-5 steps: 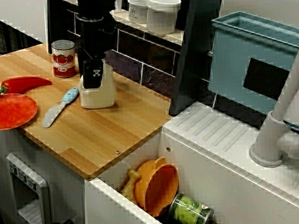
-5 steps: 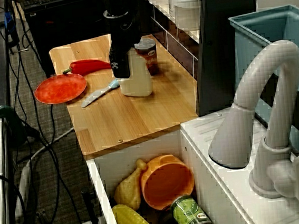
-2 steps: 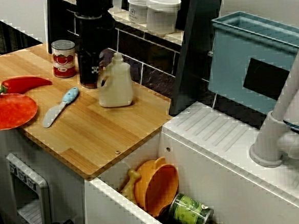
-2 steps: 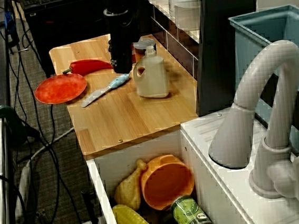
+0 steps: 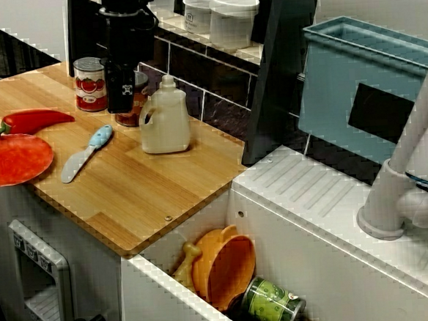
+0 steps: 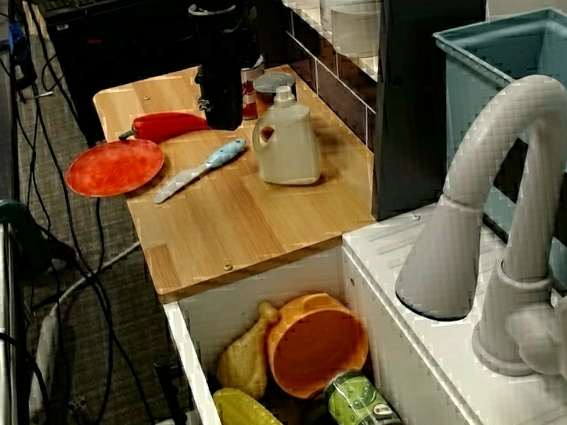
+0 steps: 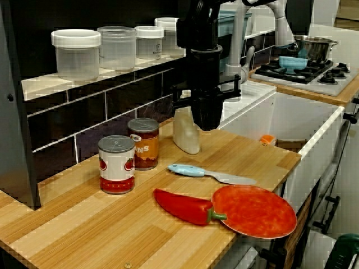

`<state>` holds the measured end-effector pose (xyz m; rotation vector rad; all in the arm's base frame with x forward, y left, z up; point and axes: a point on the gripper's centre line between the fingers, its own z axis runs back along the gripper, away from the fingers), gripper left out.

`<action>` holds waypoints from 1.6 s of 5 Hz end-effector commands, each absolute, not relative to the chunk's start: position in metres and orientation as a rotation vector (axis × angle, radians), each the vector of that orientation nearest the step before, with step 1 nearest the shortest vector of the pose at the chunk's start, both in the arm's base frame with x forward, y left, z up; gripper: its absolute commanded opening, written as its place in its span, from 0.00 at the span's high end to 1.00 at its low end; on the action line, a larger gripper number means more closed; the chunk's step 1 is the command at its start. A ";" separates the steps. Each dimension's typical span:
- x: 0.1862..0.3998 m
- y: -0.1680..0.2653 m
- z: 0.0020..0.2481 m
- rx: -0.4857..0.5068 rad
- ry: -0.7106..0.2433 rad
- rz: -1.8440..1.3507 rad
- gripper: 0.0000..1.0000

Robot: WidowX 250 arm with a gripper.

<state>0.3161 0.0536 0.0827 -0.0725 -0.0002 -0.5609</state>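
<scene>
My black gripper [image 5: 120, 104] hangs open and empty just above the wooden counter [image 5: 143, 195]. In the view from the sink end it is left of a cream plastic jug [image 5: 165, 120] and in front of a brown-labelled can [image 5: 131, 113], which it partly hides. The jug [image 6: 287, 147] stands upright, apart from the gripper [image 6: 223, 123], in the view over the faucet. From the counter's far end, the gripper [image 7: 206, 124] overlaps the jug [image 7: 186, 134]. A red soup can [image 5: 91, 83] stands just left of the gripper.
A blue-handled knife [image 5: 88, 151], a red pepper [image 5: 31, 120] and a red plate [image 5: 12, 160] lie on the counter's left. The sink holds an orange bowl [image 5: 225, 266], a green can [image 5: 274, 303] and corn [image 6: 256, 423]. Jars [image 5: 219, 17] line the shelf; a faucet [image 6: 504, 211] stands right.
The gripper let go of the jug, which now stands further right, then rose and moved left toward the cans.
</scene>
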 end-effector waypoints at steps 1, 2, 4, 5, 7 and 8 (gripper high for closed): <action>0.313 0.063 0.106 -0.002 -0.076 -0.595 0.00; 0.306 0.063 0.107 -0.003 -0.080 -0.609 0.00; 0.304 0.054 0.103 -0.019 -0.077 -0.593 0.00; 0.313 0.042 0.106 -0.044 -0.080 -0.566 0.00; 0.328 0.026 0.110 -0.034 -0.100 -0.562 0.00; 0.330 0.030 0.112 -0.034 -0.098 -0.565 0.00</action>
